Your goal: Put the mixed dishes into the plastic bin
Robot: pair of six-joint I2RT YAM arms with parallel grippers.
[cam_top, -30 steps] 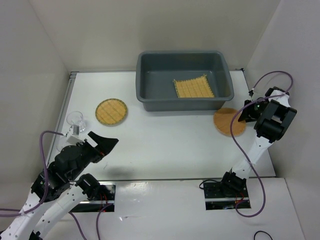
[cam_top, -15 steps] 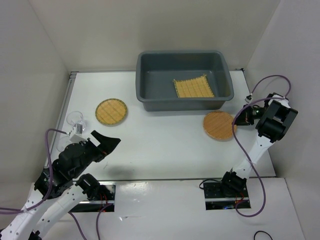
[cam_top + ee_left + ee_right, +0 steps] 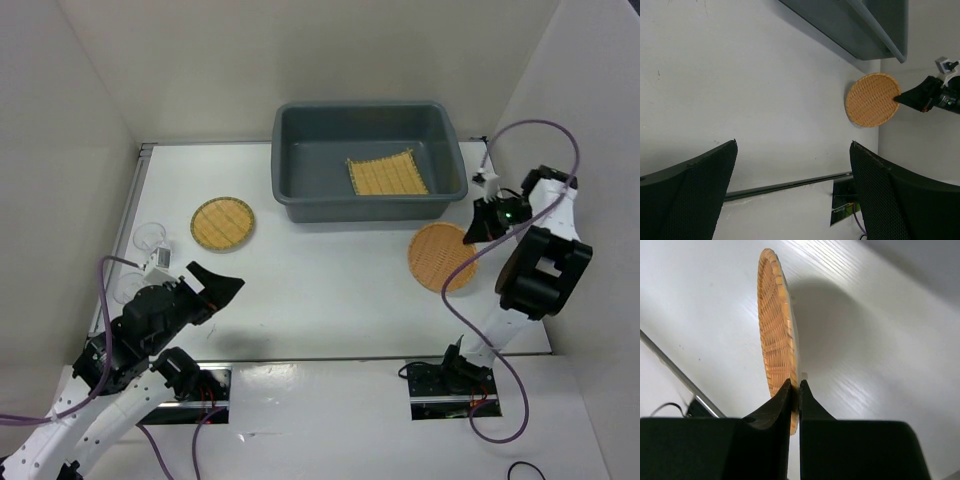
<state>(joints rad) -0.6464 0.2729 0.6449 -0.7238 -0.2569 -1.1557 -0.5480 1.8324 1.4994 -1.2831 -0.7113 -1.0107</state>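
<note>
Right hand (image 3: 795,389) pinches the orange-brown disc (image 3: 440,258) by its edge, tilted above the tabletop (image 3: 330,270) just beside the grey bin (image 3: 330,208); lift clear of the bin's rim before swinging inward

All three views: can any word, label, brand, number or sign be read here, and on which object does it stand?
None can be read.
The grey bin, square mat, orange-brown disc and green-rimmed disc carry no print.
The small white tag by the right wrist is too small to tell.
</note>
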